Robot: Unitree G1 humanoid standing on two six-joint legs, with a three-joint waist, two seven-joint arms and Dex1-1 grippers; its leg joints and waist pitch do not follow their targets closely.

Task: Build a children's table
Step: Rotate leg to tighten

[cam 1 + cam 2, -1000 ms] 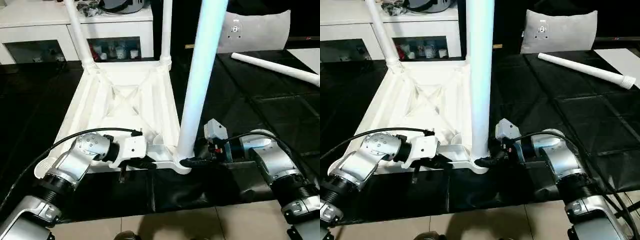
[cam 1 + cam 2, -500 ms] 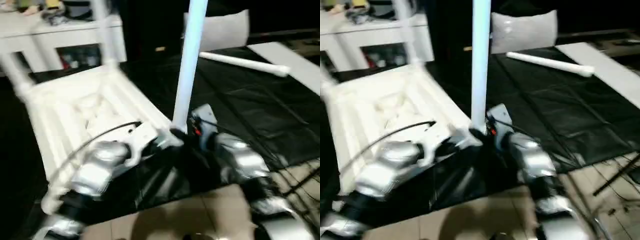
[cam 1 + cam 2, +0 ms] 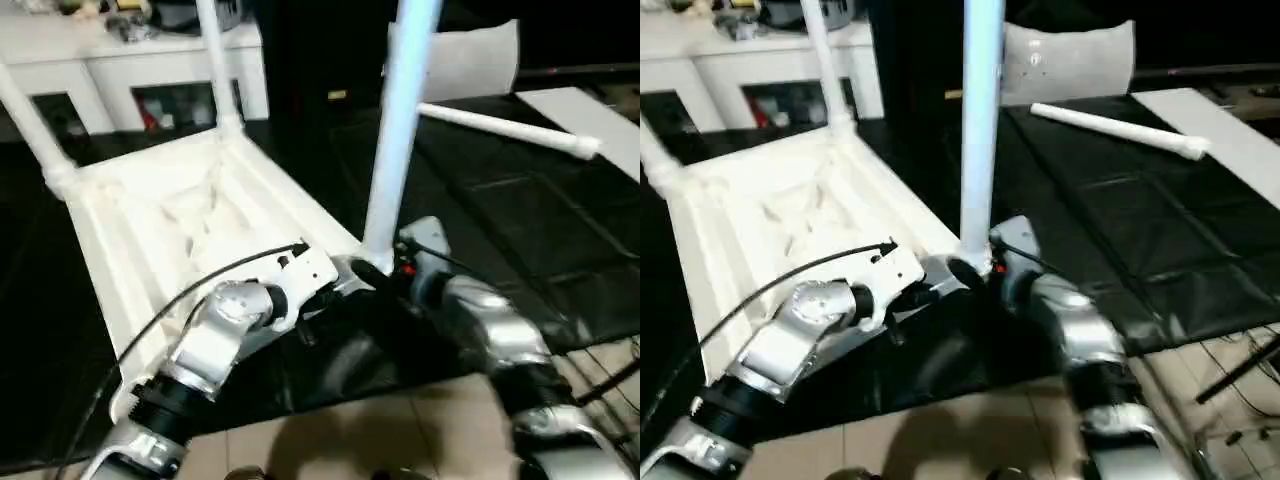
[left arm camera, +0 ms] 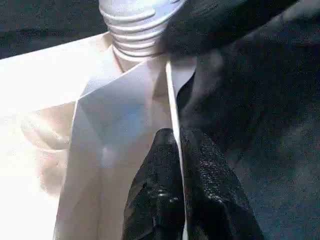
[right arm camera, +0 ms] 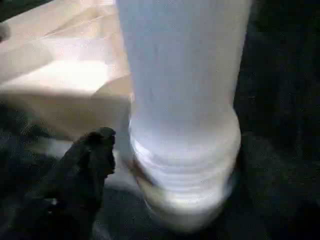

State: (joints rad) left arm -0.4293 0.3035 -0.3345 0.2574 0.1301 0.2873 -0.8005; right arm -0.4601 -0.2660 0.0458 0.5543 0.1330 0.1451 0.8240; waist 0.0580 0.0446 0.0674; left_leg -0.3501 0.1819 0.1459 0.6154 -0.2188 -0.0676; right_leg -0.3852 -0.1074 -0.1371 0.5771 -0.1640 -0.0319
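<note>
Upside down on the black-covered counter (image 3: 520, 230) lies the small white plastic children's table (image 3: 170, 215), three legs standing up. Left hand (image 4: 179, 150) is clenched on its thin rim; right hand (image 5: 165, 165) is released beside the near leg's base.

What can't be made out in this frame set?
- Near leg: its top is cut off by the upper edge of both eye views.
- Right gripper: one finger shows in the right wrist view; the other is hidden behind the leg or lost in the dark.
- Fourth corner socket: hidden behind the left forearm in the eye views.
- Cabinet contents: blurred.
</note>
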